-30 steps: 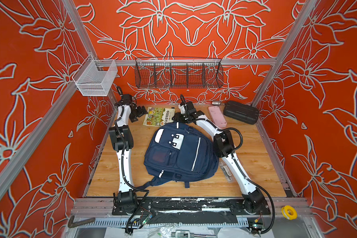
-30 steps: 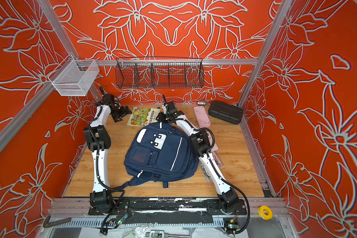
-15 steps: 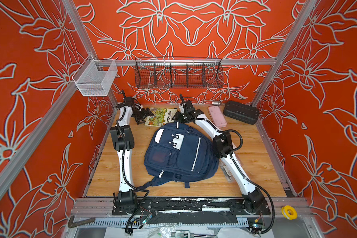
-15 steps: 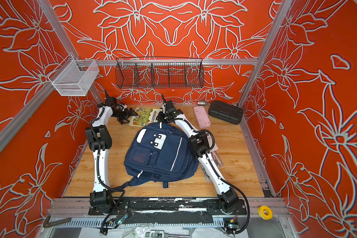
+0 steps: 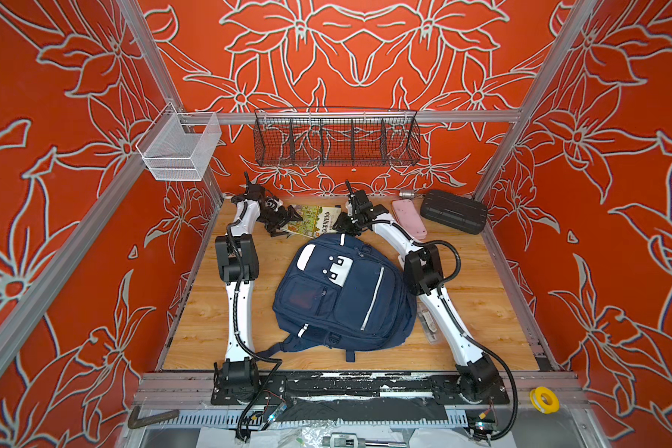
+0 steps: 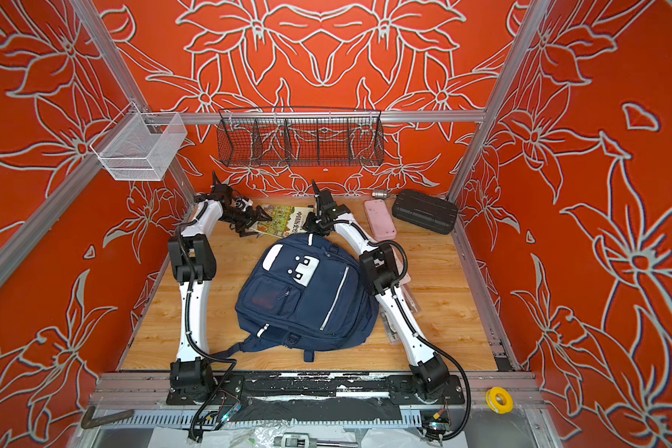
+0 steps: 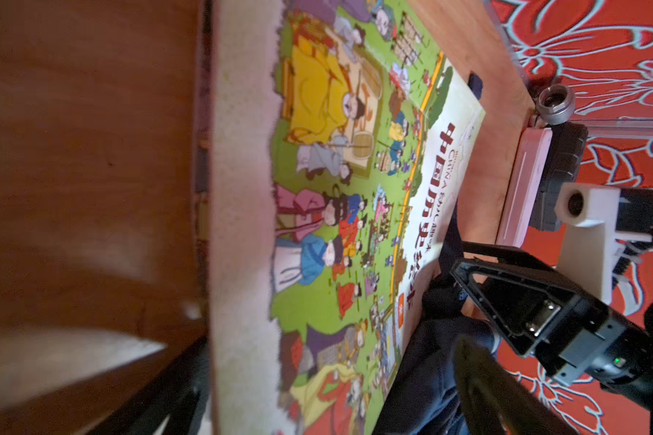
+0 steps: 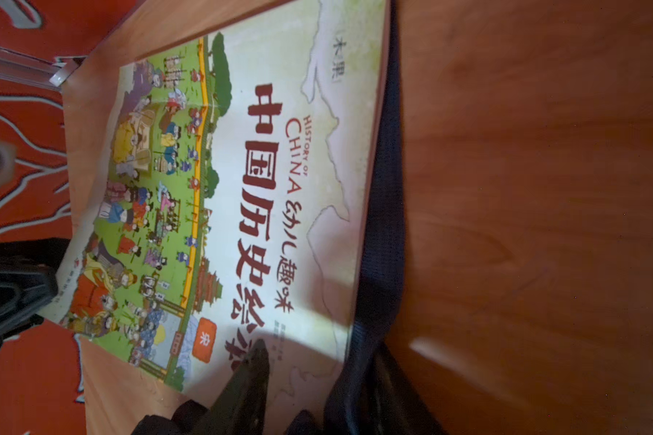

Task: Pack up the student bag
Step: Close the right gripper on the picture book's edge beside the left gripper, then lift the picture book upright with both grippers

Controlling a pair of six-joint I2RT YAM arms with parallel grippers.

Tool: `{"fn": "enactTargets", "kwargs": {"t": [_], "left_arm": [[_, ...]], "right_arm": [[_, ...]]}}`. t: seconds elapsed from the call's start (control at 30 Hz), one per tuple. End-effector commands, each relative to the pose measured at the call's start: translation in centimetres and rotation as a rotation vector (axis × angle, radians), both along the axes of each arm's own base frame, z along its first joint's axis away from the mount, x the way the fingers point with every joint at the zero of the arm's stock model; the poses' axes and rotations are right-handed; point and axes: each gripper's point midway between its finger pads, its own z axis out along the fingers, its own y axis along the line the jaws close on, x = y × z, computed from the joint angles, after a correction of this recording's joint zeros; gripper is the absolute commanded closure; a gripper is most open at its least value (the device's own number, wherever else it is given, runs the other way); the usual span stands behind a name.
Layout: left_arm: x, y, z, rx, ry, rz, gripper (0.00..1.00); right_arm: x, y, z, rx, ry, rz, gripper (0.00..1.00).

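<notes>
Student bag [image 5: 342, 298]: navy backpack lying flat, front pockets up, on the middle of the worktop [image 5: 482, 310] between the two arms. Its top points to the far edge and its loose straps trail toward the near edge, as both top views show.

Picture book [image 5: 313, 219]: lies flat at the far edge of the worktop, just beyond the bag's top, with one gripper at each of its sides.

Left gripper [image 5: 288, 224]: at the book's left side. Its jaws are spread wide and grip nothing. In the left wrist view the two dark fingers [image 7: 155, 399] stand far apart with the book's cover [image 7: 336, 207] showing between them. Whether a fingertip touches the cover cannot be told.

Right gripper [image 5: 344, 229]: low at the book's right side, just above the bag's top. The jaws stand partway apart.

Right fingers [image 8: 249, 376]: one finger lies over the book's cover [image 8: 242, 188].

Navy strap [image 8: 383, 188]: runs along the book's edge and passes in between the right fingers. Whether they pinch it cannot be told.

Pink case [image 5: 409, 217]: lies flat near the far edge, just right of the right gripper.

Black ribbed case [image 5: 452, 211]: in the far right corner of the worktop, just beside the pink case.
</notes>
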Motion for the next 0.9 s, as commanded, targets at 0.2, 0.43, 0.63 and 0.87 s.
{"fn": "enactTargets", "kwargs": {"t": [0.2,0.43,0.63,0.87], "left_arm": [[-1.1,-0.4,0.1,-0.014,0.058,0.01,0.71],[-0.9,-0.6,3.3,-0.032,0.007,0.012,0.95],[-1.1,-0.5,7.5,-0.03,-0.066,0.004,1.0],[-2.1,-0.5,14.4,-0.051,-0.192,0.006,1.0]], "right_arm": [[-1.7,0.2,-0.7,-0.014,0.069,0.02,0.56],[-1.6,0.2,1.2,-0.019,0.01,0.063,0.53],[-0.4,0.3,7.7,0.005,-0.196,0.121,0.47],[-1.5,-0.6,14.5,0.075,-0.282,0.109,0.4]]}}
